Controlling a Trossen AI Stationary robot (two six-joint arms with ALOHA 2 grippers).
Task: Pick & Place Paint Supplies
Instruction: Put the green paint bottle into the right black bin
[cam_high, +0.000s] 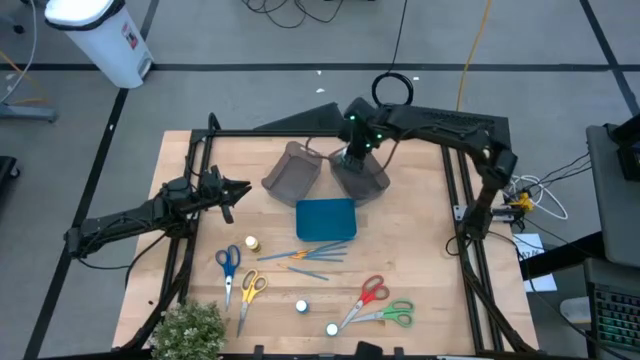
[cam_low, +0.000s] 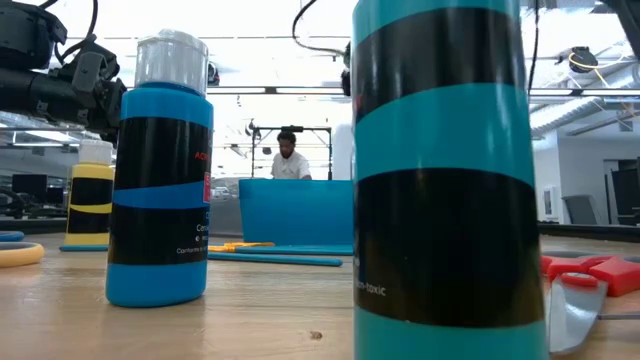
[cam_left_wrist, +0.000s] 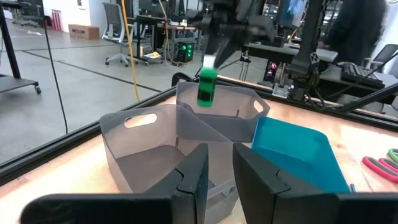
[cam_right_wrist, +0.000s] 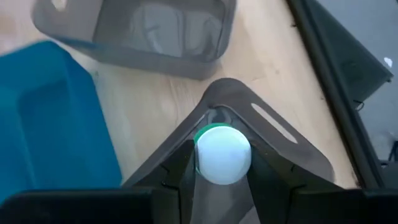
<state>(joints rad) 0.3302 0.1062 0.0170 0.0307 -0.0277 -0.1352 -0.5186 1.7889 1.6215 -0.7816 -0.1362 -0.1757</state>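
My right gripper (cam_high: 350, 153) reaches in from the right and is shut on a green paint bottle (cam_left_wrist: 207, 87) with a white cap (cam_right_wrist: 222, 154). It holds the bottle in the air over the right grey bin (cam_high: 362, 177). A second grey bin (cam_high: 290, 172) stands beside the first, and a teal tray (cam_high: 325, 218) lies just in front of them. Scissors (cam_high: 228, 262), thin brushes (cam_high: 310, 252) and small bottles (cam_high: 301, 306) lie on the near half of the table. My left gripper (cam_left_wrist: 219, 174) waits at the table's left, pointing level at the bins, with a narrow empty gap between its fingers. My right gripper pinches the green bottle at its top end, just under the white cap (cam_left_wrist: 208, 62), between its two fingers (cam_right_wrist: 185, 168). The fingers come from above, slanting down. The bottle hangs upright below them, lifted clear, over a corner of the right bin (cam_right_wrist: 273, 134).
Blue scissors, yellow scissors (cam_high: 250, 288), red scissors (cam_high: 370, 293) and green scissors (cam_high: 396, 315) are spread along the near side. Close to the low camera stand a blue bottle (cam_low: 160, 180) and a teal bottle (cam_low: 440, 160). A plant (cam_high: 190, 328) sits at the near left corner. A person (cam_low: 290, 155) is beyond the table.
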